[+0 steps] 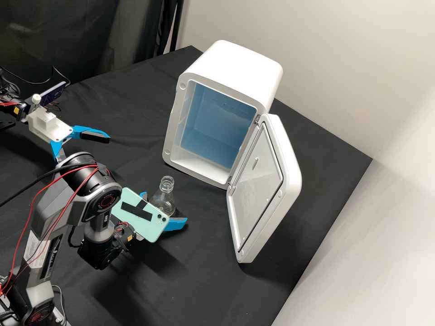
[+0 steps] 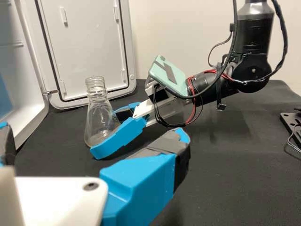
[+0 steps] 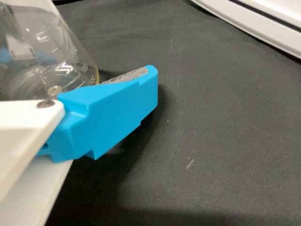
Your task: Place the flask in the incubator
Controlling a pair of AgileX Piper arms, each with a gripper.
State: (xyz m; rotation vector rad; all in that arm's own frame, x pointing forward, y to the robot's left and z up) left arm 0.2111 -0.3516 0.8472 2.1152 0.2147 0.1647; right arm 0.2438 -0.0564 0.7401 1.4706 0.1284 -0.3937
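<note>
No legible txt, nos. or signs. Flask (image 1: 165,203) glass and incubator (image 1: 235,63) shell: no readable markings. White sticker (image 1: 40,256) on right arm (image 1: 54,213) lower link: print present, too small to read. Small white lettering (image 1: 105,222) on same arm's wrist housing: illegible. Red ring mark (image 1: 107,202) on joint cap: no chars discernible.

The flask (image 3: 37,52) is cropped at the edge.

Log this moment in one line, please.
right gripper: open around flask | flask: upright on bench | incubator: door open | left gripper: open, apart
</note>
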